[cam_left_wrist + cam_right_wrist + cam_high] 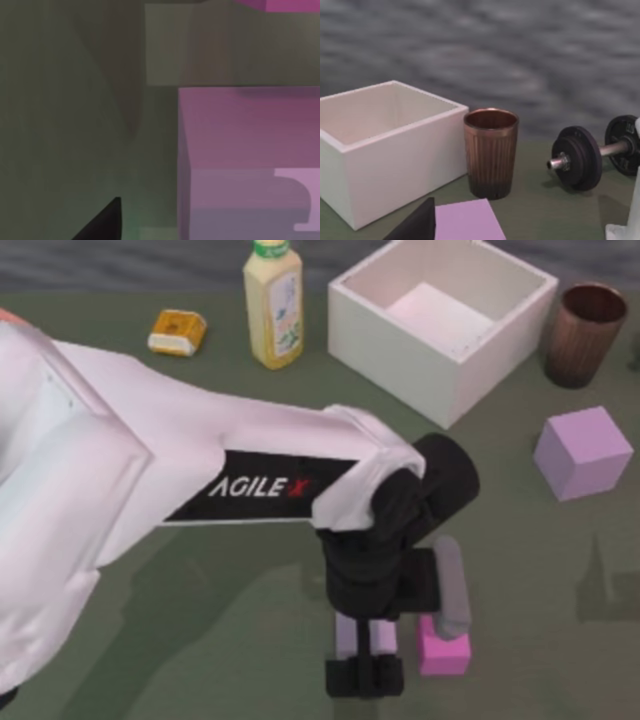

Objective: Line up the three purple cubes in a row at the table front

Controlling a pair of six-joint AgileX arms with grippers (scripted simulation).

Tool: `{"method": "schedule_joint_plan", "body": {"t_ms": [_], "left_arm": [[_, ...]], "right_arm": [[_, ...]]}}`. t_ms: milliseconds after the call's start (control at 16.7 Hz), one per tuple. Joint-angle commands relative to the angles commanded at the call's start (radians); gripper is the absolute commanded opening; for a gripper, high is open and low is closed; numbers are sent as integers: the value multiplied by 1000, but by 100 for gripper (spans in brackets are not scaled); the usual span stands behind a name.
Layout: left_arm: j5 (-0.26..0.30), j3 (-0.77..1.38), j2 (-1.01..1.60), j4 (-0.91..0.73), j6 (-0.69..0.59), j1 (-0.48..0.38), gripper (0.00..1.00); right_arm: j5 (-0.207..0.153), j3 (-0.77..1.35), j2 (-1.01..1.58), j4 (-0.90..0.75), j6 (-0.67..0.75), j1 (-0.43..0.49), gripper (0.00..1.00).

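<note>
From above, your left tool sits at the table front edge, over the medium cube, the small cube just to its right. At the left wrist, the medium cube fills the frame beside one finger. The right wrist shows the large cube ahead of your right arm at the table's right side, so it is nearer; I cannot tell that tool's state.

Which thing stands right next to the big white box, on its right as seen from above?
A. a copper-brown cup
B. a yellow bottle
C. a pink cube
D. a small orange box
A. In the top view the copper-brown cup stands just right of the white box; the right wrist view shows them side by side too, while the yellow bottle is on the box's left.
</note>
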Motion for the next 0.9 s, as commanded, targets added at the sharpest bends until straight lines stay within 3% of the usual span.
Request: {"method": "schedule_joint_plan", "body": {"t_ms": [240, 600, 900], "left_arm": [[0, 13, -7, -18, 1, 2, 100], [0, 129, -85, -223, -1, 19, 100], [-1, 143, -96, -241, -1, 16, 100]], "right_arm": [[0, 0, 0, 0, 0, 0, 100], [0, 0, 0, 0, 0, 0, 100], [0, 0, 0, 0, 0, 0, 100]]}}
